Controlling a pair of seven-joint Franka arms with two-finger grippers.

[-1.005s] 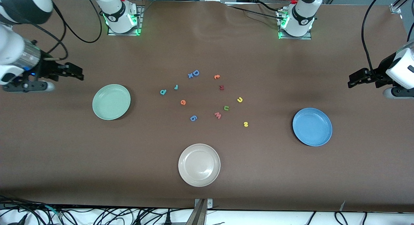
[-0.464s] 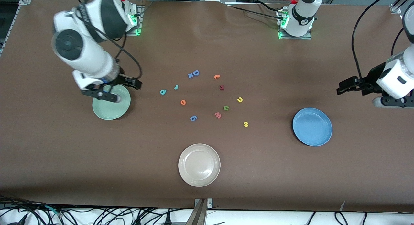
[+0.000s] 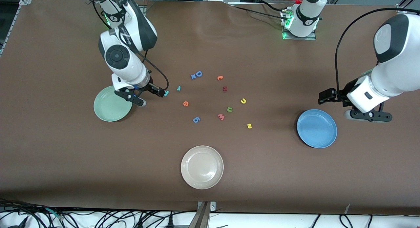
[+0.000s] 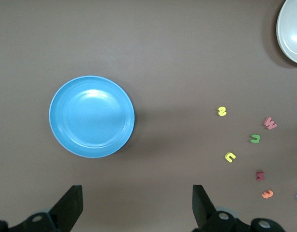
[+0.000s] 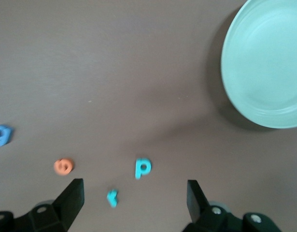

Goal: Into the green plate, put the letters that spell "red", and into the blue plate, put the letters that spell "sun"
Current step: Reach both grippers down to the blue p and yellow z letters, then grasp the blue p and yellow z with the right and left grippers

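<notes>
right gripper [image 5: 131,200] spread over teal "d" [image 5: 142,167] — left gripper [image 4: 137,205] wide

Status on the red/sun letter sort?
Nothing placed: pale green plate and blue plate are empty. In hand: open right gripper over the teal "d"; open left gripper above the blue plate, holding nothing. All six letters left.

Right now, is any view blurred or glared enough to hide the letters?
Right wrist view: motion-soft, but teal d, r and orange e stay readable. Left wrist view: sharp, mild sheen on blue plate. Front view: sharp, with glare only on beige plate.
</notes>
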